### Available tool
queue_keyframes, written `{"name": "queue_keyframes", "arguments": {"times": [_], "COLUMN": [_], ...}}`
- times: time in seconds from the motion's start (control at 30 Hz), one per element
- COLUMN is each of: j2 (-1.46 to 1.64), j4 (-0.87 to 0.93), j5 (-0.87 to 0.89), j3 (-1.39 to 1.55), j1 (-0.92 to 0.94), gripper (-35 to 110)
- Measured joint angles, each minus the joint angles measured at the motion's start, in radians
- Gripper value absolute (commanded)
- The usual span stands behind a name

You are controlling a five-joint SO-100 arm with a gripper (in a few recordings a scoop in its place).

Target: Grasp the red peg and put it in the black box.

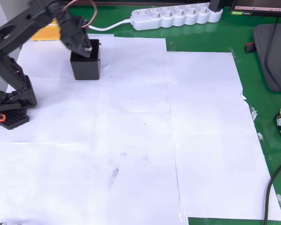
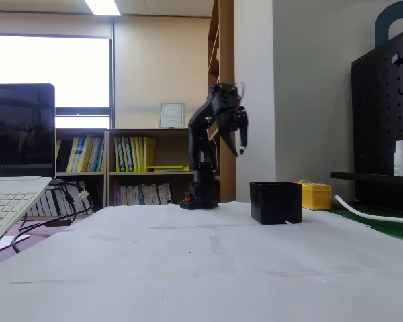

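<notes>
The black box (image 1: 85, 69) stands open-topped on the white paper at the upper left of the overhead view; in the fixed view the black box (image 2: 275, 202) sits right of centre. My gripper (image 1: 87, 48) hangs over the box's far rim in the overhead view. In the fixed view the gripper (image 2: 240, 149) points down, well above the box's top and a little to its left. Its fingers look close together, but the gap between them is too small to read. The red peg is hidden.
The arm's base (image 1: 9, 110) stands at the paper's left edge. A yellow block (image 1: 46, 33) lies behind the box, and a white power strip (image 1: 175, 16) runs along the back. In the fixed view a laptop (image 2: 13, 194) sits at the left and a black pegboard (image 2: 383, 121) at the right.
</notes>
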Motion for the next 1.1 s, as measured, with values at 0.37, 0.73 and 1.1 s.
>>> {"name": "queue_keyframes", "arguments": {"times": [0.37,0.73,1.1], "j2": [-0.598,-0.957,-1.129], "j4": [-0.268,-0.328,-0.172], "j5": [-0.233,-0.387,-0.502], "j3": [-0.815,-1.247,-1.385], "j1": [0.175,0.258,0.273], "gripper": [0,0,0]}}
